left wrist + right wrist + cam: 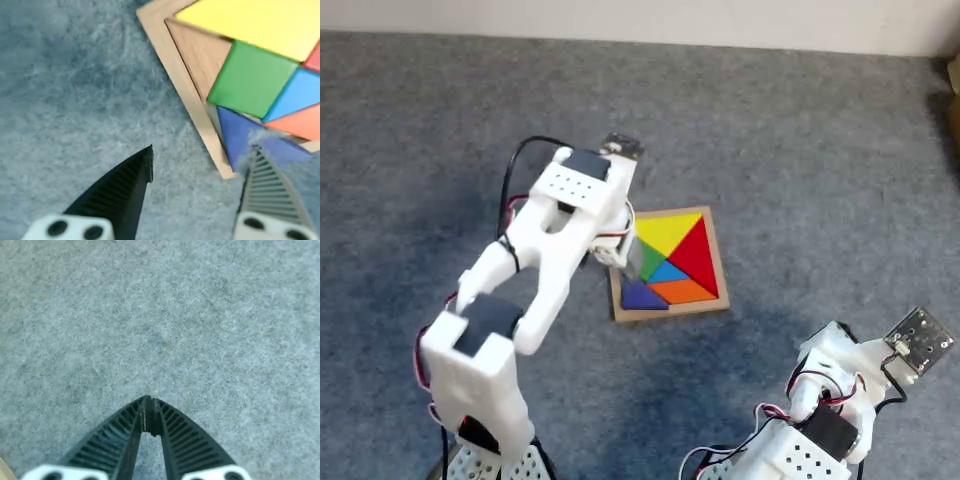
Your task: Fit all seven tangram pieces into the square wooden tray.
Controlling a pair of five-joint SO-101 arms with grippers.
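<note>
The square wooden tray (715, 222) lies mid-table on the grey carpet. It holds a yellow triangle (665, 233), a red triangle (698, 255), a green square (250, 77), a light blue piece (297, 97) and an orange piece (682, 291). A dark blue triangle (237, 135) rests askew at the tray's near left corner, partly over the rim (185, 80). A plain wooden triangle lies beside the green square. My left gripper (202, 150) hangs open over that corner, its pale finger (267, 190) above the dark blue triangle and its black finger (125, 190) over carpet. My right gripper (148, 401) is shut over bare carpet.
Grey carpet surrounds the tray on all sides. The right arm (830, 400) sits folded at the near right, well away from the tray. A pale wall runs along the far edge (640, 20).
</note>
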